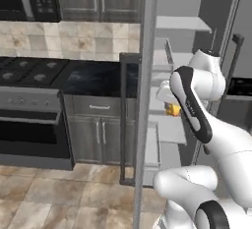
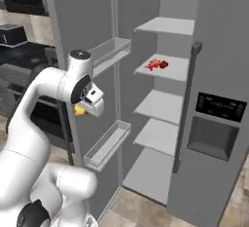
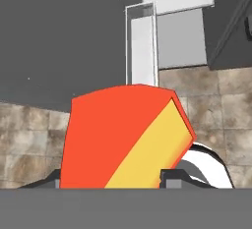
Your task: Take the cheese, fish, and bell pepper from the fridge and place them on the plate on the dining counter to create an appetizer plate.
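The cheese [image 3: 129, 134] fills the lower centre of the hand view, wedged between the fingers [image 3: 170, 176], which pinch it from both sides, red rind facing up, above the tiled floor [image 3: 216, 105].

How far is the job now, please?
Done: the fridge stands open and the cheese is off its shelf. In hand: the gripper holds the cheese in front of the fridge. Left: red food, seemingly fish and pepper, lies on a shelf; no item plated yet.
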